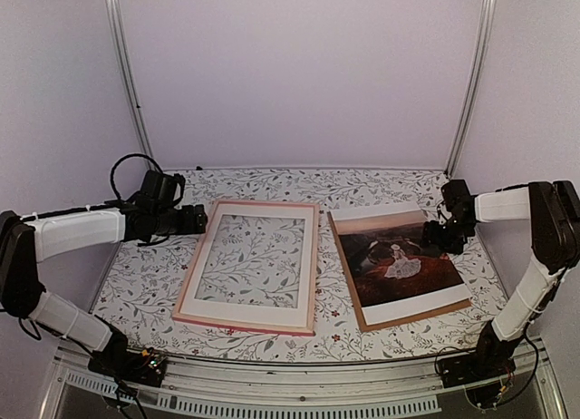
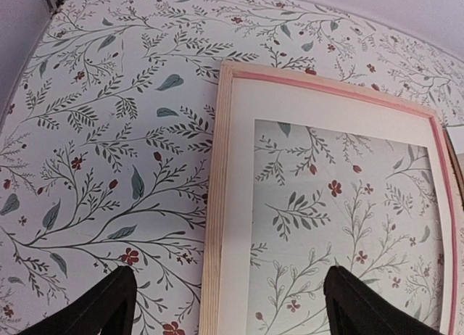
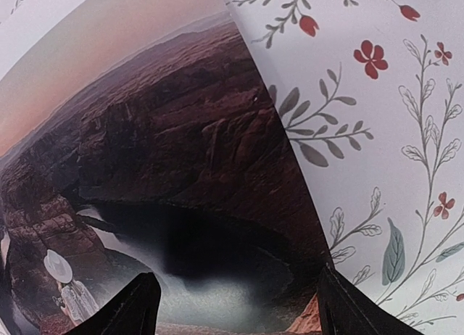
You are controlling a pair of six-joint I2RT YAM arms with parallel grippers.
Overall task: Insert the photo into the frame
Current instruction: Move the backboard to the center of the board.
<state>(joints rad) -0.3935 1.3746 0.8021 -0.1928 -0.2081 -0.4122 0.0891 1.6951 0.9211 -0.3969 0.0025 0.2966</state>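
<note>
The pink frame [image 1: 313, 256] lies flat at the table's middle left, with a white mat board [image 1: 236, 301] inside it and the patterned cloth showing through the window. The photo [image 1: 399, 260], dark reddish-brown with a pale figure, lies to its right on a brown backing board [image 1: 412, 316]. My left gripper [image 1: 201, 221] is open at the frame's upper left edge; in the left wrist view its open jaws [image 2: 232, 306] straddle the frame's wooden side [image 2: 210, 226]. My right gripper [image 1: 441, 230] is open over the photo's right edge, and its jaws [image 3: 235, 306] straddle that edge.
The table carries a white floral cloth [image 1: 145, 274]. White walls and two metal posts [image 1: 127, 74] close in the back and sides. A metal rail [image 1: 272, 387] runs along the near edge between the arm bases.
</note>
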